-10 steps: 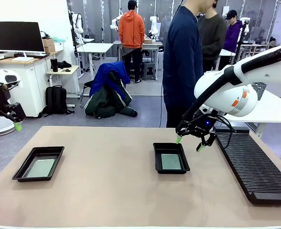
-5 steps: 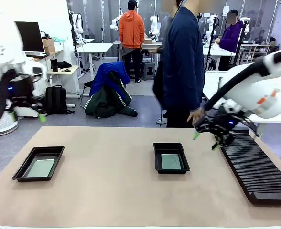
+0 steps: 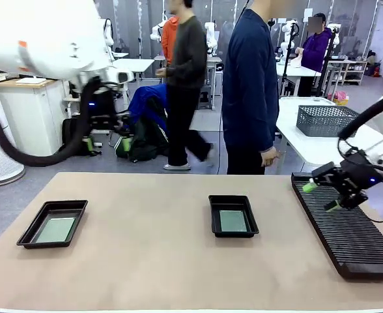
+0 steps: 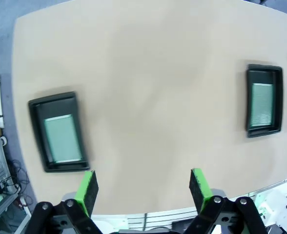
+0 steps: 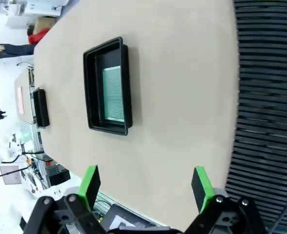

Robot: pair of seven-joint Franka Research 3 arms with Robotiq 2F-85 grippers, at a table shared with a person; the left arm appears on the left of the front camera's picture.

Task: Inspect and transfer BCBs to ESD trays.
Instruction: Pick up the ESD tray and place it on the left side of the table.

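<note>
The left gripper (image 4: 142, 187) is seen held high above the table (image 3: 146, 261), its green pads (image 4: 87, 187) spread wide and nothing between them. Below it, at the table's left end, one ESD tray (image 3: 52, 223) is occupied by a pale green BCB (image 3: 54, 229) lying flat on its floor. Near the middle, a second tray (image 3: 233, 215) is likewise filled by a single board (image 3: 232, 221), while a person in a dark blue top (image 3: 249, 85) is stood at the far edge behind it. At the right, the right gripper (image 3: 322, 196) is poised over the far end of the ribbed black rack (image 3: 348, 235), its fingers apart and nothing carried; from its wrist camera the middle tray (image 5: 108, 86) is shown well off to one side. With both trays loaded and both grippers free, the transfer step is judged complete or between cycles. No further board can be made out on the rack, so the next move is judged to call for a fresh board to be located or handed over before any grasp is attempted.
</note>
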